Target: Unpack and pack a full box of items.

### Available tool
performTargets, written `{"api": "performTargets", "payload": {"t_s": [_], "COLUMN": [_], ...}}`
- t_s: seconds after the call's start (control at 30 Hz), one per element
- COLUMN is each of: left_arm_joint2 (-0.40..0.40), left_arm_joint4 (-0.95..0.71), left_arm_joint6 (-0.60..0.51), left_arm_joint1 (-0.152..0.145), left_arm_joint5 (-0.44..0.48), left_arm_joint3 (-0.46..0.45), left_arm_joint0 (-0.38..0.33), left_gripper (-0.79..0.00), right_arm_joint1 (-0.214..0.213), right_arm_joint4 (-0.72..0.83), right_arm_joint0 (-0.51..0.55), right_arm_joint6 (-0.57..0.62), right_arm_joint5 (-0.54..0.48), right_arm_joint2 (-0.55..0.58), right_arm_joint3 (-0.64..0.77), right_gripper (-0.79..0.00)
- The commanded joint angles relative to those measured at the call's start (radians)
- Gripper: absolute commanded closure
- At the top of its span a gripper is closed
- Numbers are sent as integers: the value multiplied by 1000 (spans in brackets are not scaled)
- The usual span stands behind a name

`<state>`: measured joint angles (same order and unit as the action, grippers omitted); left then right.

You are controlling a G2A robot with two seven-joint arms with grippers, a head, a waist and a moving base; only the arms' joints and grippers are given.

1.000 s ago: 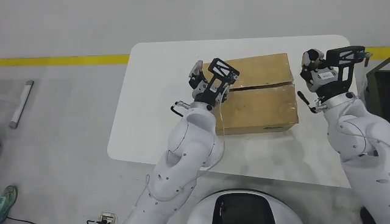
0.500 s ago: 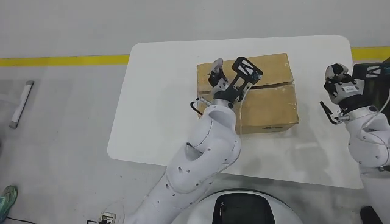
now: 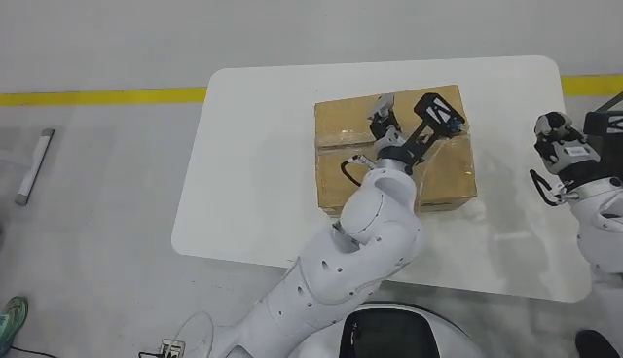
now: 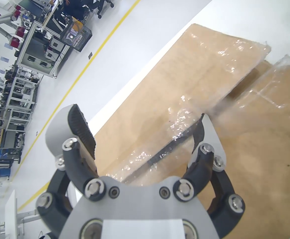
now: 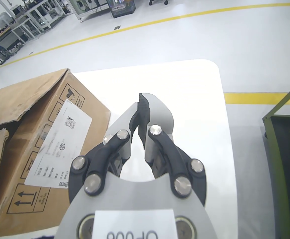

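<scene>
A brown cardboard box point(image 3: 341, 159) lies in the middle of the white table point(image 3: 253, 163), its two top flaps closed and covered in wrinkled clear tape. My left gripper point(image 3: 409, 117) hovers over the right half of the box top. In the left wrist view it point(image 4: 140, 130) is open, one finger point(image 4: 199, 135) above the dark seam between the flaps point(image 4: 179, 75) and nothing held. My right gripper point(image 3: 574, 136) hangs near the table's right edge, apart from the box. It point(image 5: 140, 111) is shut and empty, with the labelled end of the box point(image 5: 48, 135) beside it.
A dark green framed cart point(image 5: 281, 150) stands just beyond the table's right edge. Bare table surface point(image 5: 184, 88) lies right of the box. A yellow floor line point(image 3: 97, 95) runs behind the table, and a grey tube point(image 3: 32, 163) lies on the floor far left.
My left arm has swept rightward across the box top, from its left part to its right half. My right arm has drawn back to the right and nearer, away from the box.
</scene>
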<state>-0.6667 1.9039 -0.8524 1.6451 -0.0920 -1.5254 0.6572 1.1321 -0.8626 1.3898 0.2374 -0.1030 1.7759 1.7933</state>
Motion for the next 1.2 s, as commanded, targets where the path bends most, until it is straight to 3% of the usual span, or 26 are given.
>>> {"api": "performTargets", "payload": {"t_s": [0.0,0.33,0.5,0.67,0.8,0.97,1.17], "left_arm_joint2": [10,-20,-135,-292,-414,-542,-632], "left_arm_joint4": [1,28,87,180,253,280,271], "left_arm_joint6": [0,-26,-85,-144,-163,-147,-108], "left_arm_joint1": [11,39,20,-9,-30,-46,-54], "left_arm_joint5": [-4,-3,17,54,91,120,130], "left_arm_joint3": [9,-30,-151,-327,-455,-551,-630], "left_arm_joint0": [-6,6,76,193,299,407,498], "left_gripper": [-785,-785,-785,-785,-785,-785,-785], "right_arm_joint1": [-1,-1,-1,0,3,16,55], "right_arm_joint4": [4,26,13,-58,-111,-156,-272], "right_arm_joint0": [4,28,32,14,-38,-166,-338], "right_arm_joint6": [0,-26,-58,-70,-36,31,15], "right_arm_joint5": [-10,-30,-59,-101,-104,-82,-15], "right_arm_joint2": [7,35,26,-43,-148,-332,-625], "right_arm_joint3": [3,65,133,204,236,230,95], "right_gripper": [0,0,0,0,0,0,0]}}
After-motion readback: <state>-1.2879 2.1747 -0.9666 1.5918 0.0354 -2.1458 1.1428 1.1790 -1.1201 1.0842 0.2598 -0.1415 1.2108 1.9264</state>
